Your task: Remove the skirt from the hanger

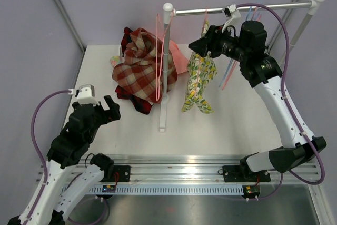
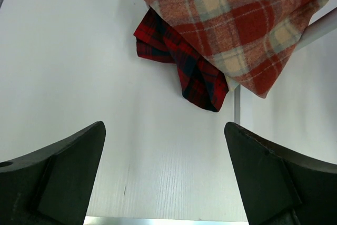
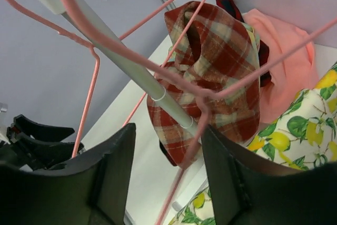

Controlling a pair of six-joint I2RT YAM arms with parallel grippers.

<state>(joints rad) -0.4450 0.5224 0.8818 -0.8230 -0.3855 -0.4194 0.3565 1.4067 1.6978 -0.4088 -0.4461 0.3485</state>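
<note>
Left jaws spread wide, holding nothing; left gripper hovers over white table. Right jaws apart around thin pink wire hanger, no clamp visible; right gripper sits at the top of the lemon-print fabric skirt, which hangs below silver metal rail.

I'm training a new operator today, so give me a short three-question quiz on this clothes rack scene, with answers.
1. True or false: the lemon-print skirt hangs from the rail.
2. The left gripper is: A, open above the table; B, shut on the skirt.
3. What runs between the fingers of the right gripper?
Key: 1 true; 2 A; 3 the wire of the pink hanger.
</note>
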